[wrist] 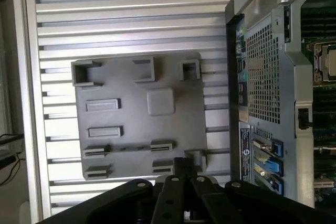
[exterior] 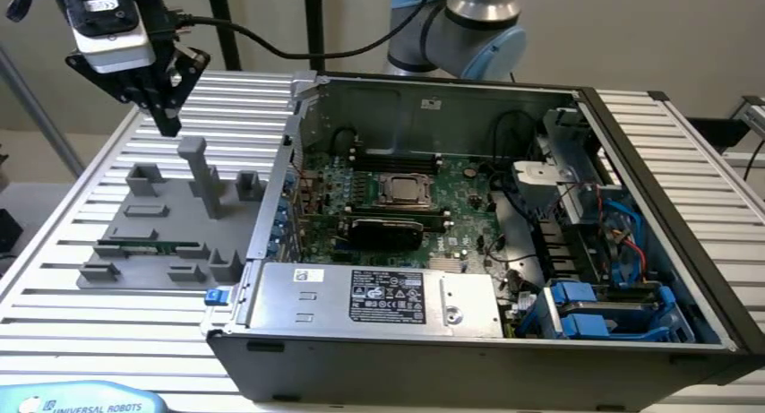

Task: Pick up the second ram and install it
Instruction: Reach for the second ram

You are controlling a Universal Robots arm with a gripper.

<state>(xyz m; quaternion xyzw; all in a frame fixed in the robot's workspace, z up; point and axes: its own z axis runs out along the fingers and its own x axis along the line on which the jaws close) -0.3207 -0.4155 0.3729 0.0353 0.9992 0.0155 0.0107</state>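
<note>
Second ram (exterior: 150,245) not picked up yet: stands on edge in the grey holder (exterior: 132,218) on the slatted surface (exterior: 72,323), beside the PC case (exterior: 478,364). Claw (exterior: 164,117) hangs above the holder, shut, prob. empty. Pickup & install both left.

A ribbed aluminium table (exterior: 54,296) carries a grey fixture plate (exterior: 167,218) towards the exterior view's left, with an open computer case (exterior: 478,364) just beside it on the right.
</note>
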